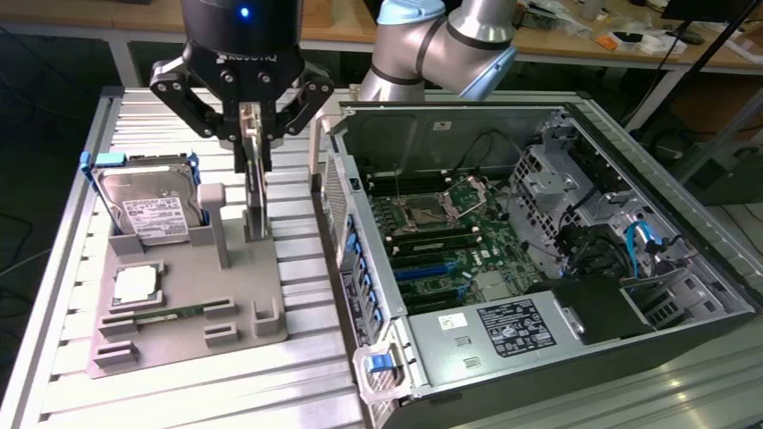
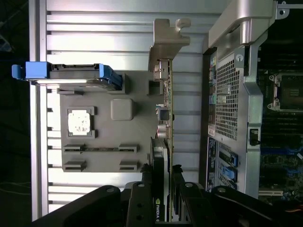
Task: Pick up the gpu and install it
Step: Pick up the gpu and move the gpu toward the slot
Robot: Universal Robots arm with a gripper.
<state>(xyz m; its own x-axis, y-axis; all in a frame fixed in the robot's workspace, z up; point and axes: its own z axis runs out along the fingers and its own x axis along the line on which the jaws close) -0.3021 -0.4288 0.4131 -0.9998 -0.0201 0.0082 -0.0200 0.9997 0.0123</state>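
Slatted metal table (image 1: 214, 384), thin upright gpu (image 1: 255, 192)

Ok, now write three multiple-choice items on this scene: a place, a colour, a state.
1. The gpu is: A) installed in the computer case; B) upright in the gripper, at the grey holder; C) lying flat.
2. The hard drive frame is: A) red; B) green; C) blue.
3. The case side is: A) open; B) shut; C) taped.
Answers: B, fingers clamp the upright card; C, blue edges show; A, the motherboard is exposed.
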